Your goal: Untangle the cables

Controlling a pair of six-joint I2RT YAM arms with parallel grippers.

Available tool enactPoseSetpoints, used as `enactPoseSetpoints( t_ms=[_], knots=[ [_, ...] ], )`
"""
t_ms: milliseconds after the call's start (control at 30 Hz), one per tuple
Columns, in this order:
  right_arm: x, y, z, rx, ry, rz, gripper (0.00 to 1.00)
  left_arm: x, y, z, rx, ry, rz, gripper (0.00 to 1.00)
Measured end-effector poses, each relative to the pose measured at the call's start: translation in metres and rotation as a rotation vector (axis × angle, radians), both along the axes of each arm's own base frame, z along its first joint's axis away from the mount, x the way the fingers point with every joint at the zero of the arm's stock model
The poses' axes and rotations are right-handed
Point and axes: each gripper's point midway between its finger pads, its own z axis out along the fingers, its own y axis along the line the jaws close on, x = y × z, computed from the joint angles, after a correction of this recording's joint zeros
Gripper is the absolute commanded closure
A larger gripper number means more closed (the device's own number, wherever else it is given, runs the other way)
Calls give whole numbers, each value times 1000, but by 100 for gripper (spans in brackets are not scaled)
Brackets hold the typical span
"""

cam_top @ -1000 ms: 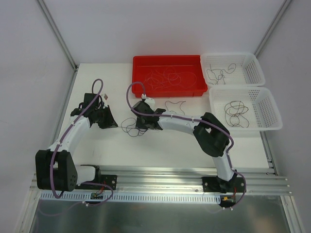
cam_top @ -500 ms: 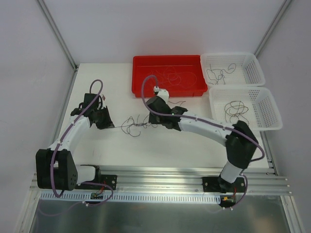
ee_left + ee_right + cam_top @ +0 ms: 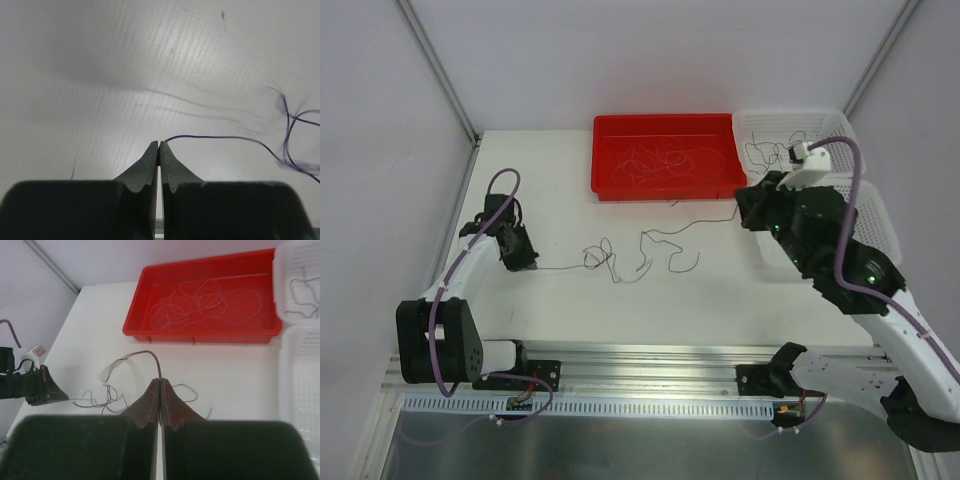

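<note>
L pincer (image 3: 159, 148) + R pincer (image 3: 160, 383) both clamped on the cables (image 3: 604, 253), strung across the desk (image 3: 560, 310).
L sits low at desk's left side, tips pinched together on a purple strand end. R is up off the desk nr the white baskets (image 3: 842, 128), closed on another strand end. Btwn them I see a loose knot of loops nearer L, in front of the red tray (image 3: 665, 190). More strands lie in tray + far basket.

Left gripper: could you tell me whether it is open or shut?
Shut: the left gripper has its fingertips together, pinching a purple cable end.
</note>
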Motion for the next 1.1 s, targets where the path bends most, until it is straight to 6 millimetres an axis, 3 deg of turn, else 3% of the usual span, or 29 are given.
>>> enactPoseSetpoints(
  t_ms=[100, 300, 433, 533, 867, 1100],
  knots=[
    [-14, -37, 27, -34, -65, -36, 99, -2, 8, -5, 30, 22, 24, 100],
    [-44, -91, 59, -114, -150, -91, 99, -9, 23, -14, 79, 80, 65, 100],
    [-58, -115, 65, -155, -182, -122, 99, -10, 24, -16, 76, 95, 68, 100],
    [-59, -120, 62, -190, -178, -132, 99, -10, 21, -16, 61, 94, 61, 99],
    [-26, -108, 28, -332, -77, -167, 99, -6, 6, -12, -21, 72, 27, 91],
    [14, -131, 0, -383, 23, -316, 99, -4, 0, -9, -53, 56, 14, 89]
  ],
)
